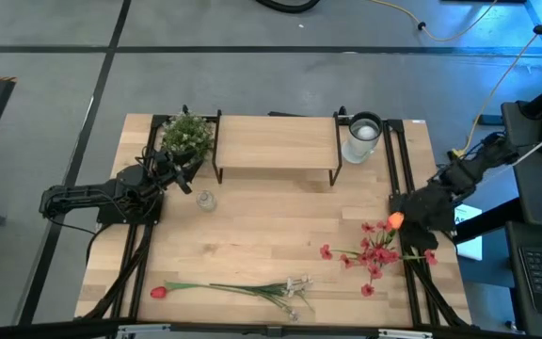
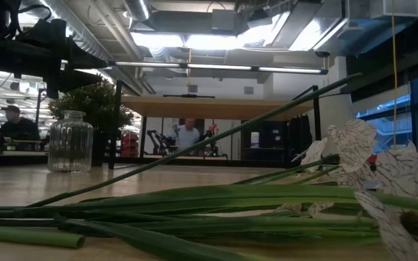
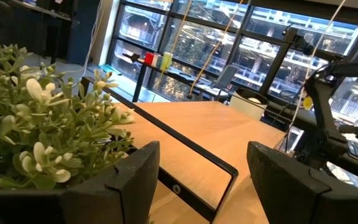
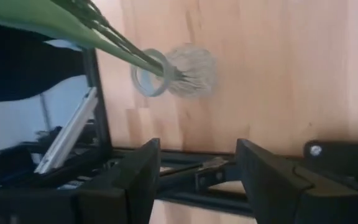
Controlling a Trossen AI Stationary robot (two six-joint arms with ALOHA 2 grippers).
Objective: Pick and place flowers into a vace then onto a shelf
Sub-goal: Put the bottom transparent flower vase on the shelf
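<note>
A red tulip (image 1: 159,292) lies along the near edge, its stem running to a white-blossom sprig (image 1: 297,287); both fill the low view's foreground (image 2: 194,196). An orange tulip (image 1: 395,221) and a red spray (image 1: 376,250) stand in a glass vase near the right edge. My right gripper (image 1: 407,209) (image 4: 194,180) is open beside the orange tulip. Green stems (image 4: 104,34) cross its wrist view into the mouth of the ribbed glass vase (image 4: 188,71). My left gripper (image 1: 179,179) (image 3: 201,186) is open beside the potted plant (image 3: 36,124), facing the shelf (image 1: 276,141).
A small ribbed glass vase (image 1: 205,200) (image 2: 70,141) stands in front of the shelf's left leg. A larger whitish pot stands at the shelf's right end. Black rails (image 1: 398,160) run along both table sides. People show in the room behind (image 2: 187,134).
</note>
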